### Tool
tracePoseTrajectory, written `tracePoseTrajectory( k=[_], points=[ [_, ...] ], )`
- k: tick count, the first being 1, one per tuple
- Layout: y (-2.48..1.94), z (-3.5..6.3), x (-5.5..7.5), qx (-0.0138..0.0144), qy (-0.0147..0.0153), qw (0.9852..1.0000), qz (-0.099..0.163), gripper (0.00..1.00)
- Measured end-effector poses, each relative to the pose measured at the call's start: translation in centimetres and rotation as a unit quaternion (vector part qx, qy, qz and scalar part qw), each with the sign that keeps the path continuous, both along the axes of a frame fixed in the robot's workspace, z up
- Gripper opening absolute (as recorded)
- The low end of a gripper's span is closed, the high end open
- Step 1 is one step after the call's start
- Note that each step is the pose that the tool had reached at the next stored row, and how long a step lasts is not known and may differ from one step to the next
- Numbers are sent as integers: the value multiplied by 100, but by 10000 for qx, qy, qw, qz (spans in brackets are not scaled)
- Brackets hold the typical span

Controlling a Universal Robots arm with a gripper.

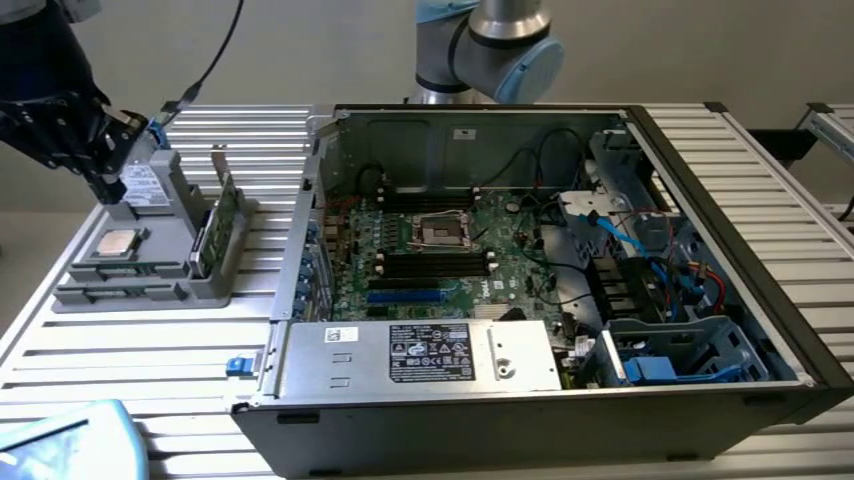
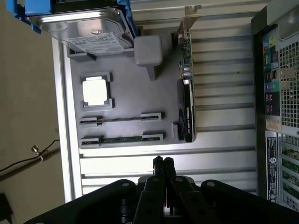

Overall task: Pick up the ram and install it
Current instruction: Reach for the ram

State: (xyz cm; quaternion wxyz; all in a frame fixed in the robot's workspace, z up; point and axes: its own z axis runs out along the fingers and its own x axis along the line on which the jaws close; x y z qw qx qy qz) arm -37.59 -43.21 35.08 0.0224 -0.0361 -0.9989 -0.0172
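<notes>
One ram (image 2: 121,138) near shut end effector (image 2: 162,163), untouched

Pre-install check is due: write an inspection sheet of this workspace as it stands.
Surface: slatted aluminium table, carrying tray and case.
Job's things: long thin green ram stick lying in a slot of the grey holder tray; open black computer case, green motherboard exposed.
Clutter: square silver processor chip, green card with metal bracket, silver hard drive in blue brackets, all on the tray.
Grippers: black gripper shut, holding nothing, over the tray.
Cables: black cable hanging; blue wires inside case.
Surroundings: second slatted table.
</notes>
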Motion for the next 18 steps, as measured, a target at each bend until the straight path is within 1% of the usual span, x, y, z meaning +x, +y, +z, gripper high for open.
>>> tracePoseTrajectory(
  k=[2, 4, 11, 18],
  points=[
    [-11, -22, -26, -2, 27, 10000, 0, 10],
    [-20, -46, -61, -4, 46, 10000, 1, 10],
    [-44, -128, -220, -10, 69, 10000, 2, 10],
    [-73, -197, -335, -24, 100, 9999, 4, 10]
  ],
)
